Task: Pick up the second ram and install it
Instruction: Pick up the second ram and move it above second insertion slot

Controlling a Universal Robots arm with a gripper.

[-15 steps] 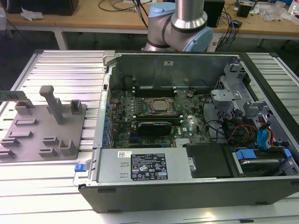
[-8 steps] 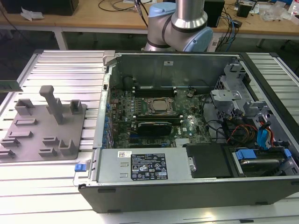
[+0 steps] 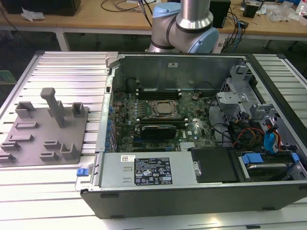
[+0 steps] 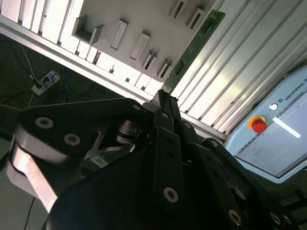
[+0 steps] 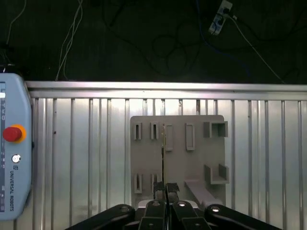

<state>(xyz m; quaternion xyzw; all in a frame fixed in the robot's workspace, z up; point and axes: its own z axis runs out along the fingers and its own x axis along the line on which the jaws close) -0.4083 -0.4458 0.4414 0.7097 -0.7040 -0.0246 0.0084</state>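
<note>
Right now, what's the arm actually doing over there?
The gripper is shut on the second ram, a thin green stick, and holds it over the grey holder plate. The open computer case sits beside that plate in the exterior view. The ram is not yet installed.

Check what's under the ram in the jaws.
Grey holder plate on the ribbed table. The second ram has its gripped end hidden between the jaws of the gripper.

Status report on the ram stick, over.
Gripper shut on ram stick. Stick held above grey holder tray. Not installed yet. No obstruction seen.
</note>
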